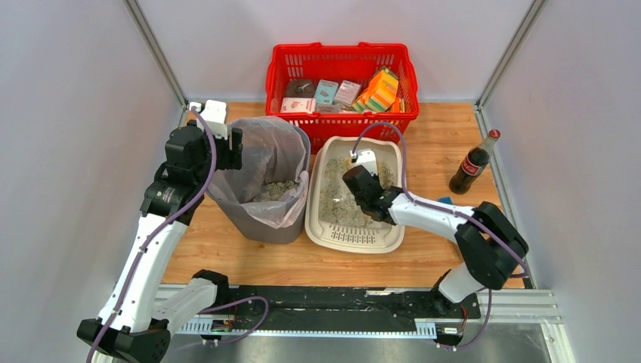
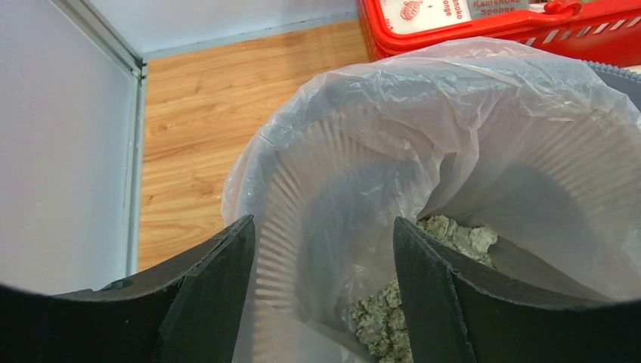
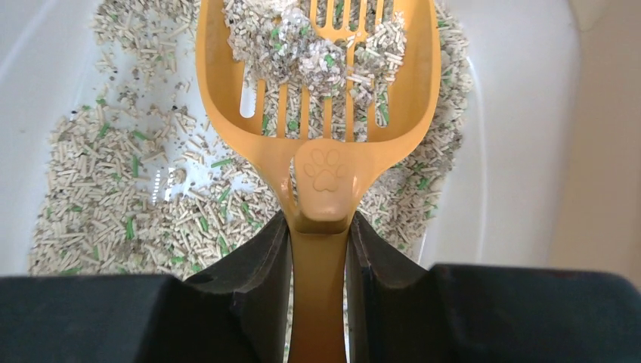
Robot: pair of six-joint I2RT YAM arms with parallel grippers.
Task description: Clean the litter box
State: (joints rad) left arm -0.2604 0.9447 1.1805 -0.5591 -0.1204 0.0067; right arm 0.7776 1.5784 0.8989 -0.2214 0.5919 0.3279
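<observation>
At the centre of the counter (image 1: 249, 261), the right hand (image 3: 319, 227) clamps the yellow scoop (image 3: 325, 170), which is loaded and points to about twelve o'clock over the litter box (image 1: 389, 236). The grey bin (image 1: 264, 225) stands just beside at nine o'clock. The left hand (image 2: 325, 265), wide open, hovers by its far rim.
</observation>
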